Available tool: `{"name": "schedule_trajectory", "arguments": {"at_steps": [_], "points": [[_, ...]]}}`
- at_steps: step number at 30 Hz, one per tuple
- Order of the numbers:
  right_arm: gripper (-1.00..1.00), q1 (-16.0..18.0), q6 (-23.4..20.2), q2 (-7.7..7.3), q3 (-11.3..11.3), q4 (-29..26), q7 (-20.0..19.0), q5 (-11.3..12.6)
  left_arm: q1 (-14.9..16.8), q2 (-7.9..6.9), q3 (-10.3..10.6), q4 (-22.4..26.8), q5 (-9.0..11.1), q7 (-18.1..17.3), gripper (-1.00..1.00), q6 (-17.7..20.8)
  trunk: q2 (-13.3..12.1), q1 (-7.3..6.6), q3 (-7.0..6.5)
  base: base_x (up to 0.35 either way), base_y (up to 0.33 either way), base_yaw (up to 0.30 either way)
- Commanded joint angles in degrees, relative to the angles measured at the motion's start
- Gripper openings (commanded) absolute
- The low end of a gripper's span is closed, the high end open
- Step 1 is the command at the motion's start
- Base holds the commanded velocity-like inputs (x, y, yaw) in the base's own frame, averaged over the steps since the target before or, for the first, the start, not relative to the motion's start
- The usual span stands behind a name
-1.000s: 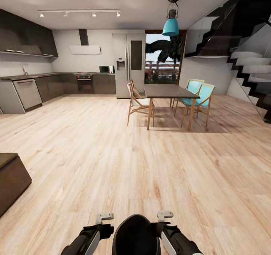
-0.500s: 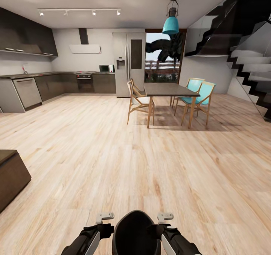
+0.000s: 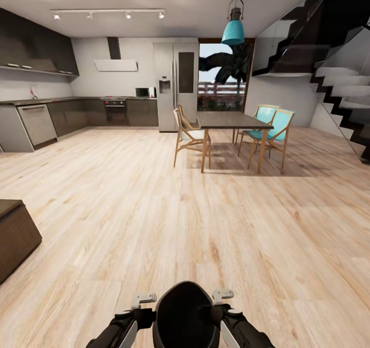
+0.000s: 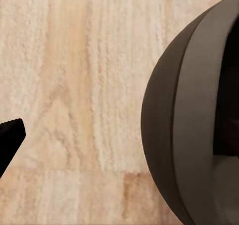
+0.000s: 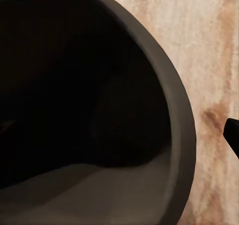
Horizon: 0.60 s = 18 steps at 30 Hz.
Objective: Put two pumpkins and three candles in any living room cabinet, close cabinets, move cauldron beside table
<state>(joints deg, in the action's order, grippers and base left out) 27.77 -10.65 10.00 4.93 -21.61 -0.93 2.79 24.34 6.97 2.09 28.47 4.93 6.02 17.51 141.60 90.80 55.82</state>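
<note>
Dark round cauldron [image 3: 184, 314] sits near us between our left gripper [image 3: 143, 300] and right gripper [image 3: 223, 295], we cannot tell whether the fingers clamp its rim, pale wood-plank floor [image 3: 154, 224] beneath, dark-brown low cabinet [image 3: 13, 235] at left, dark-topped dining table [image 3: 228, 122] far ahead.

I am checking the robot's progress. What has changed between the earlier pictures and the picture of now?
The whole head view has shifted slightly: the dark brown unit at the left edge and the arms sit a little differently, so the camera has moved, not the things. The cauldron remains between the left gripper and the right gripper. The dining table and chairs keep their arrangement.
</note>
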Motion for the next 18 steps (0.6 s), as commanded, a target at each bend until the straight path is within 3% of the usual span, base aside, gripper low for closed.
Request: {"name": "schedule_trajectory", "arguments": {"at_steps": [1,4,13,18], "points": [[1.0,0.0,-0.2,0.0,0.1,-0.1,0.0,0.3,0.0,-0.02,0.2,0.1,0.5,0.4,1.0,0.2,0.4,0.21,0.24,0.0,0.0,0.0],[1.0,0.0,-0.1,0.0,0.1,-0.1,0.1,0.3,0.0,0.01,0.3,0.0,0.5,0.4,1.0,0.0,1.6,0.87,0.78,0.0,0.0,0.0],[1.0,0.0,0.4,0.0,0.0,0.9,0.2,0.4,0.0,0.14,0.3,0.0,0.4,0.3,1.0,0.0,1.8,1.1,2.77,0.0,0.0,0.0],[1.0,0.0,0.5,0.0,-0.2,1.1,0.3,0.5,0.0,0.14,0.4,0.0,0.4,0.3,1.0,-0.1,1.8,1.1,2.77,0.0,0.0,0.0]]}}
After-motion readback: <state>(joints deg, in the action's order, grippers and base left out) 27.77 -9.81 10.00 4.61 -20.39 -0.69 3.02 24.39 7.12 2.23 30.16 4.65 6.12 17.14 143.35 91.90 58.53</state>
